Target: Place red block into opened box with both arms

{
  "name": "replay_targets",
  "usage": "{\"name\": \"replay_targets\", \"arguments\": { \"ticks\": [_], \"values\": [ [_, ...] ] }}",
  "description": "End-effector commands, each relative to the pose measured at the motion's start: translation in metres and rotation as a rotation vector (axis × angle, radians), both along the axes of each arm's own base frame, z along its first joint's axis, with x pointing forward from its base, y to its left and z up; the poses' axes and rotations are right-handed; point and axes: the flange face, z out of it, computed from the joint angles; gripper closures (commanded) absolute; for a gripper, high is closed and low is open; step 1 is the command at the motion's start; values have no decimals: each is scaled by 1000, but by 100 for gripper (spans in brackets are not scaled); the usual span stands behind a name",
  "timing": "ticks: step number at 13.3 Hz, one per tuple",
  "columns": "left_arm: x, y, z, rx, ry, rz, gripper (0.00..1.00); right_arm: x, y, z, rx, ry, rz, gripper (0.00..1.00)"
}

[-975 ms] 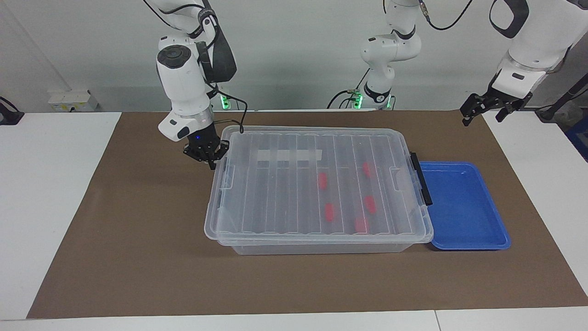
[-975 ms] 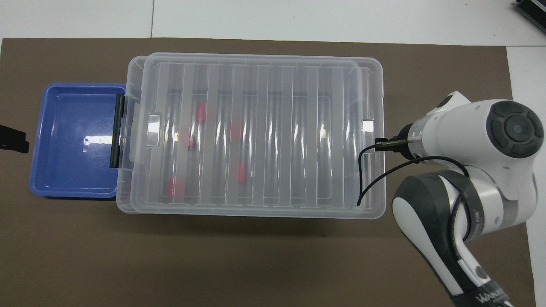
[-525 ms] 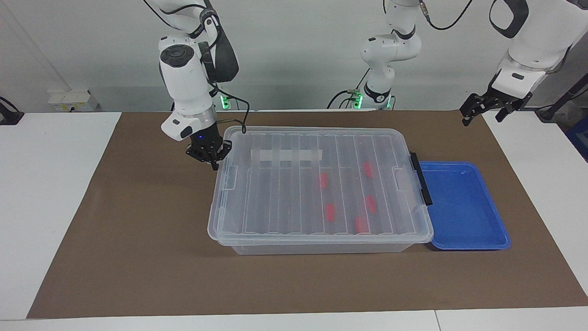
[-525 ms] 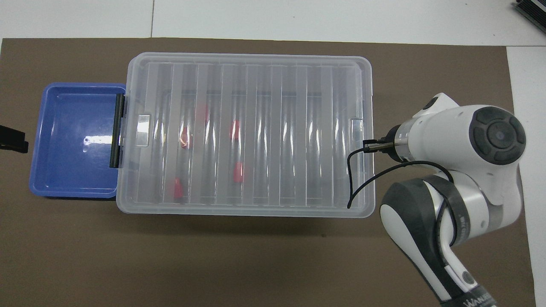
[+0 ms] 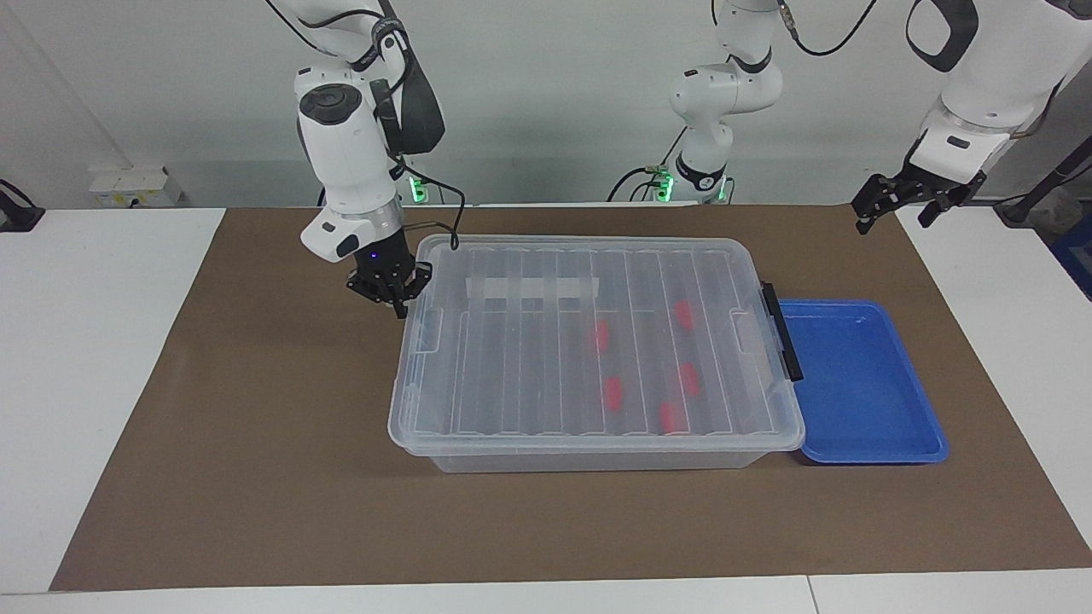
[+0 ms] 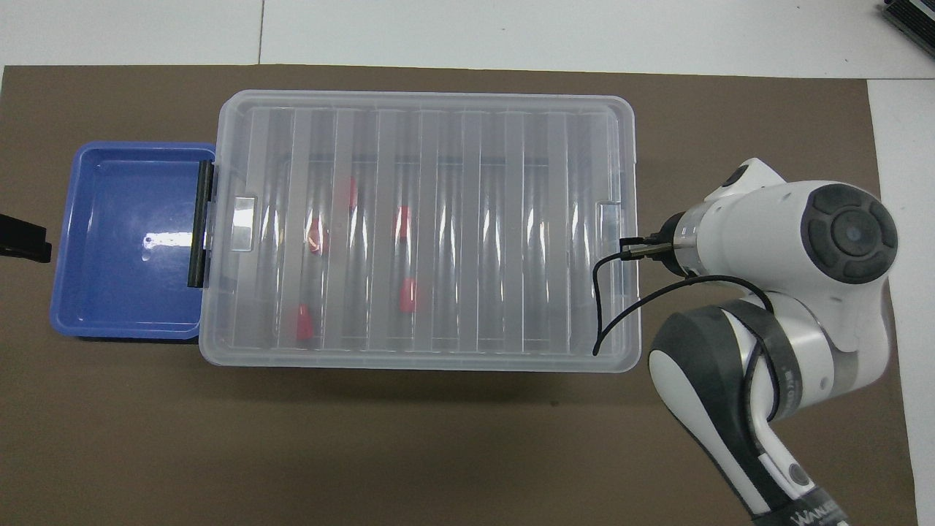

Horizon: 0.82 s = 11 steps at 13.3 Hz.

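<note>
The clear box (image 5: pixel 597 461) (image 6: pixel 628 219) stands mid-mat with its ribbed lid (image 5: pixel 520 367) lying squarely on top. Several red blocks (image 5: pixel 600 336) (image 6: pixel 407 294) show through the lid, in the half toward the left arm's end. My right gripper (image 5: pixel 397 300) is shut and low at the box's end toward the right arm, its tips against the lid's rim; in the overhead view the wrist hides most of it. High over the mat's corner at the left arm's end hangs my left gripper (image 5: pixel 903 206) (image 6: pixel 23 245), open with nothing in it.
A shallow blue tray (image 5: pixel 887 426) (image 6: pixel 69 241) lies against the box's end with the black latch (image 5: pixel 781 333) (image 6: pixel 199 223). A black cable (image 6: pixel 610 307) from the right wrist drapes over the lid's corner. Brown mat lies around the box.
The lid slid toward the left arm's end and now sits square on the box. The right gripper moved along with its rim. The left arm waits unchanged.
</note>
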Motion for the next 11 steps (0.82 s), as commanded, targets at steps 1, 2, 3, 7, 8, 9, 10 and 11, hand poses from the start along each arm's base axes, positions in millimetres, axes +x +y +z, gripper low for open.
{"name": "replay_targets", "arguments": {
  "ticks": [1,2,3,7,8,9,10,11],
  "values": [
    [-9,-2,1,-9,-16,-14,0,4,5,5,27,-18,-13,100],
    [-9,-7,1,-9,-16,-24,0,6,2,16,29,-24,-20,100],
    [-9,-8,1,-9,-17,-25,0,7,-9,22,26,-17,-38,100],
    [-9,-8,2,-9,-18,-27,0,3,-67,47,17,3,-149,1],
    [-9,-8,1,-9,-16,-27,0,1,-80,51,14,9,-173,0],
    [-9,-8,1,-9,-15,-27,0,-1,-90,58,3,15,-189,0],
    [-9,-8,1,-9,-15,-25,0,-2,-105,67,-6,30,-211,0],
    [-9,-8,1,-9,-15,-24,0,-3,-112,80,-11,49,-225,0]
  ]
}}
